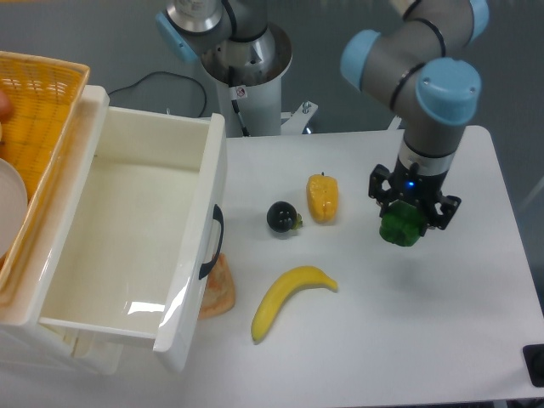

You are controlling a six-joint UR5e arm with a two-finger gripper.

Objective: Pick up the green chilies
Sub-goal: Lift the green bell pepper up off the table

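Observation:
The green chilies [401,228], a glossy bright-green chunky pepper, hang just below my gripper [406,219], which is shut on them. They are lifted clear of the white table [374,340], right of the yellow pepper [322,197]. The arm reaches down from the upper right, and its black fingers [379,191] flank the top of the green piece.
A dark round fruit [282,218] lies beside the yellow pepper. A banana [287,297] lies nearer the front. A white open drawer [127,246] fills the left, with a slice of food [219,287] at its corner. A yellow basket [34,127] sits at far left.

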